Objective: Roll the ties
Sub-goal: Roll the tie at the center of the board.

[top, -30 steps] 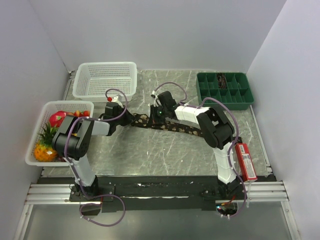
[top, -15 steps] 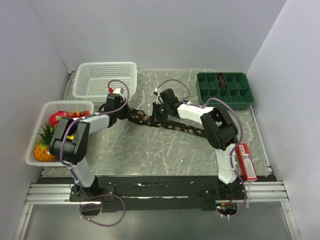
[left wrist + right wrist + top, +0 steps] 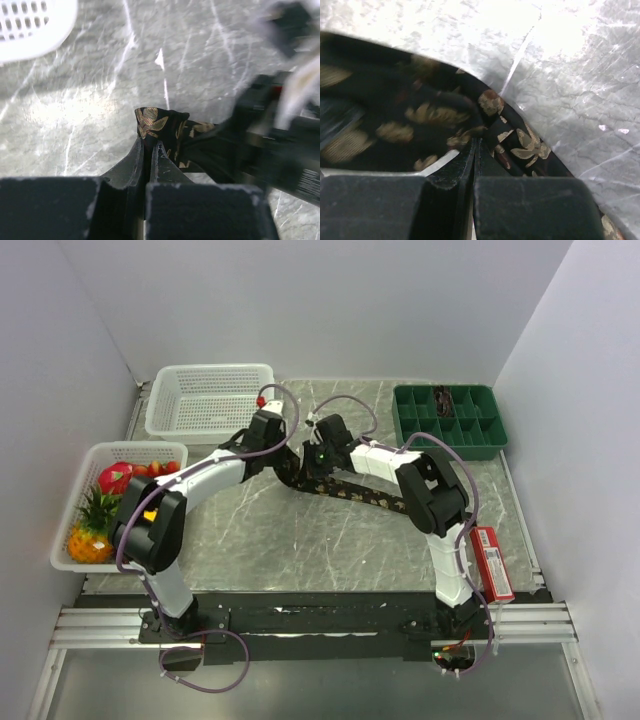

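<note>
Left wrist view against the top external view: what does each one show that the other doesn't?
Only the left wrist: the left end effector pinched shut on the folded end of the tie. Only the top external: the green tray, fruit basket, red box and the rest of the tie's length. Both: tie, marble table, white basket.

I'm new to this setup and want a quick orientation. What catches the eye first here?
Mid-table, the left hand and right hand are both pinched shut on one dark, tan-patterned tie that trails toward the right. Next come the bright fruit in the white basket at the left edge and the green tray at the far right.
</note>
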Action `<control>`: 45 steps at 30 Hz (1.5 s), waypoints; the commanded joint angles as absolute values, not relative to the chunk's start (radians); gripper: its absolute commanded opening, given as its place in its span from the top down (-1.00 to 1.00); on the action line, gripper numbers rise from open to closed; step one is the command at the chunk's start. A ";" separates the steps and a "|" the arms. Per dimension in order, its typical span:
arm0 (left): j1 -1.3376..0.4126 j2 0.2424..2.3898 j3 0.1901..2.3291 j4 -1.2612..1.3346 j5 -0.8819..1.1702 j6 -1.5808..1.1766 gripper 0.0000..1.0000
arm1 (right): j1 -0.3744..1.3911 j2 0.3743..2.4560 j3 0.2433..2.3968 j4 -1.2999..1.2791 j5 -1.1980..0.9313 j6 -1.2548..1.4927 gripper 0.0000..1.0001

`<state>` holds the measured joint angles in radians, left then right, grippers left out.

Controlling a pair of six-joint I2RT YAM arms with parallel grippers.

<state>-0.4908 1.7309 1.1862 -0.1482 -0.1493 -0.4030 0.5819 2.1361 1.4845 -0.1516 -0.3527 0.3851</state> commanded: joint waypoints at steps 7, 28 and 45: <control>-0.531 1.704 1.256 -0.219 -0.149 -0.351 0.89 | 0.581 2.155 1.545 -0.201 -0.325 0.383 1.00; -0.687 1.868 1.442 -0.360 -0.443 -0.252 0.92 | 0.454 1.870 1.328 -0.181 -0.377 0.360 1.00; -0.793 2.014 1.552 -0.397 -0.511 -0.247 0.61 | 0.416 1.842 1.258 -0.129 -0.459 0.387 1.00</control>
